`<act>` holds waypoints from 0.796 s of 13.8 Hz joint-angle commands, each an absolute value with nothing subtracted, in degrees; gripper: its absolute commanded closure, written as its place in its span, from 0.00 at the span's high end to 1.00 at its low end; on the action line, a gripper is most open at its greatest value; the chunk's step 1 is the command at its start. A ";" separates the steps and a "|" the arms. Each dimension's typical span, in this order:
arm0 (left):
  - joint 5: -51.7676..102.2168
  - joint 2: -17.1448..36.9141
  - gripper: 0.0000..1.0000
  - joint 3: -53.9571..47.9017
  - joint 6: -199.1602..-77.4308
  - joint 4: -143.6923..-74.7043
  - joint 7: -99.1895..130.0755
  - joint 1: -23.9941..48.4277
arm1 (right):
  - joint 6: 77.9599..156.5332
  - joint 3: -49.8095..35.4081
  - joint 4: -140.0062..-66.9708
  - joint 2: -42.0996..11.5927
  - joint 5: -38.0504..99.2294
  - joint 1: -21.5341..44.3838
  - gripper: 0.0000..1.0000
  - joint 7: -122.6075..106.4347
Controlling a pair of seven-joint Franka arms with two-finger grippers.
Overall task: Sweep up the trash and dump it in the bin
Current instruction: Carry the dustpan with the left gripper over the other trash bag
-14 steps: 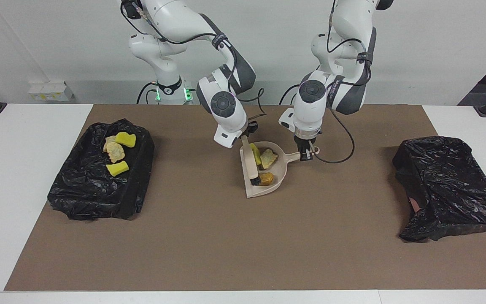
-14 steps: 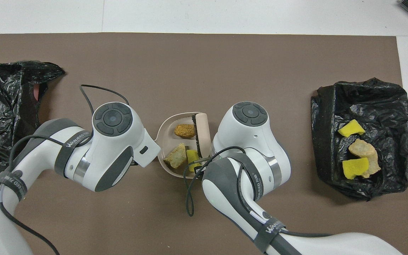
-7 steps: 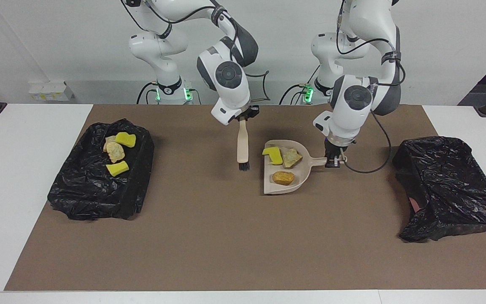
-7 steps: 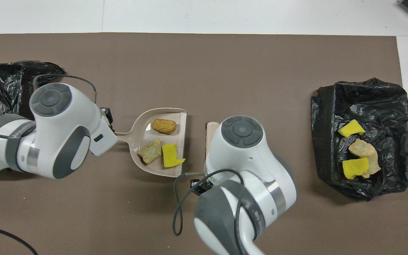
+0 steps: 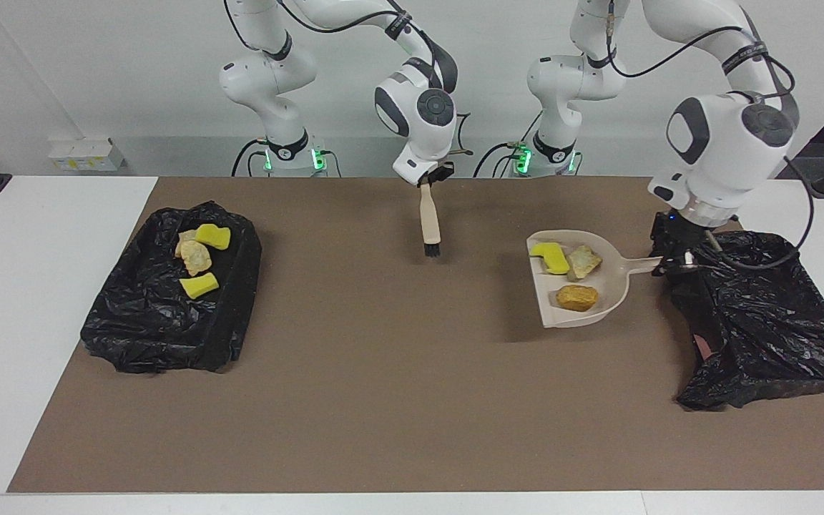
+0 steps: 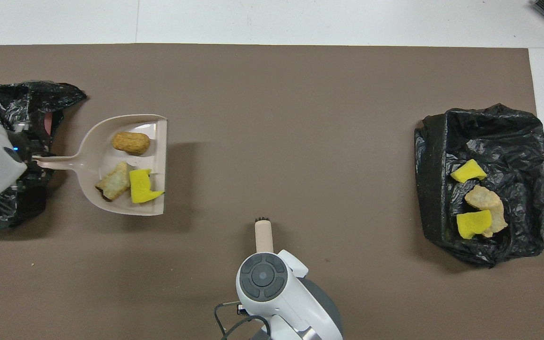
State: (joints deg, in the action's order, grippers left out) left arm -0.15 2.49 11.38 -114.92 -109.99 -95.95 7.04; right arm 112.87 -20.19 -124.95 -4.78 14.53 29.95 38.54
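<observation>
Three trash lumps [image 5: 568, 274] ride the dustpan [image 5: 616, 300] gripped by left gripper [image 5: 672, 262]; right gripper [image 5: 435, 177] clamps brush [image 5: 429, 225]

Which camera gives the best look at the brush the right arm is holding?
The facing view: the brush hangs full length from the right end effector, bristles down. The overhead view shows only its handle end and bristle tips past the wrist.

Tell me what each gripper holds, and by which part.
The left gripper holds the dustpan by its handle's end. The right gripper holds the brush by its handle's top, bristles down.
</observation>
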 commanded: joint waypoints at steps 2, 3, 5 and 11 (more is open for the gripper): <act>7.18 3.16 0.00 23.08 -112.86 -104.26 -101.75 7.21 | 113.73 -20.04 -126.38 -4.48 13.97 29.71 0.00 37.53; 8.16 4.21 0.00 26.86 -112.50 -102.93 -104.39 7.21 | 113.47 -20.04 -126.47 -4.57 13.97 29.62 0.06 37.36; 8.35 7.10 0.00 33.28 -112.15 -98.90 -106.08 7.12 | 114.60 -20.04 -126.65 -4.92 14.58 29.36 0.15 37.53; 2.58 13.62 0.00 41.31 -117.23 -90.97 -110.82 6.50 | 116.36 -20.04 -126.91 -6.59 14.77 29.36 0.35 37.88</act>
State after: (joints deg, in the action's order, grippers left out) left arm 5.04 10.95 40.53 -115.72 -93.51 -109.00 6.50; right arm 114.47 -19.83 -126.21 -6.47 14.52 29.89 38.47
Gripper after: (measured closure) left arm 0.692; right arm 0.692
